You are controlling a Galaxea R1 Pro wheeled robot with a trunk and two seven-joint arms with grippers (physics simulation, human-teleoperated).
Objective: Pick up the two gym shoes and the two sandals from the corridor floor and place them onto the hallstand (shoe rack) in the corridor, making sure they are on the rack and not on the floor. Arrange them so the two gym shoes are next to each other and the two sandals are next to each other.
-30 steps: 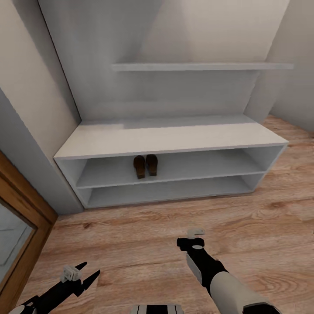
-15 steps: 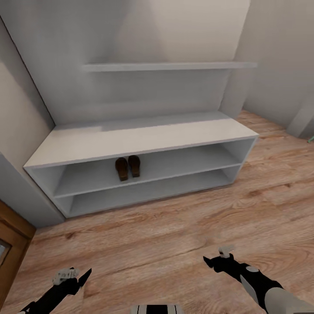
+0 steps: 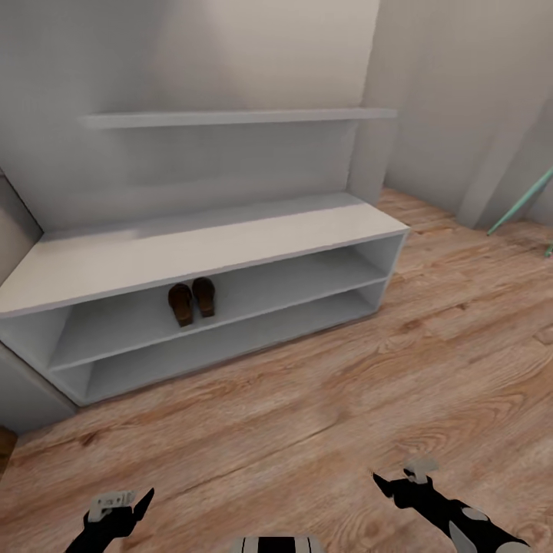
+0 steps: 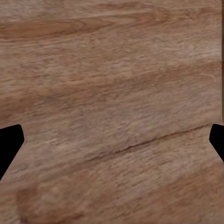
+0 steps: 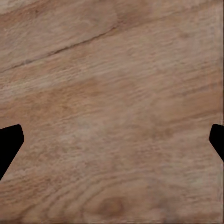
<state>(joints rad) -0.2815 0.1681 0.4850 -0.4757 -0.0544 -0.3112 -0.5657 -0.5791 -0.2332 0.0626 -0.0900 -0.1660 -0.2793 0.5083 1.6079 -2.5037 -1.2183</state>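
At frame centre-left, two sandals (image 3: 192, 301) sit side by side on the hallstand's (image 3: 230, 246) upper shelf. Wall shelf (image 3: 230, 118) above. We see left gripper (image 4: 112, 140) & right gripper (image 5: 112, 140) spread wide over bare corridor floor (image 3: 307, 415), nothing btwn.

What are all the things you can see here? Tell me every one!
sandals: two, brown, side by side on the upper shelf level of the shoe rack
shoe rack: one, light grey, against the wall
wall shelf: one, grey, above the rack
floor: one, light brown wood planks
green pole: one, leaning at the far right edge
left pincer: one, black, open, over bare floor
right pincer: one, black, open, over bare floor
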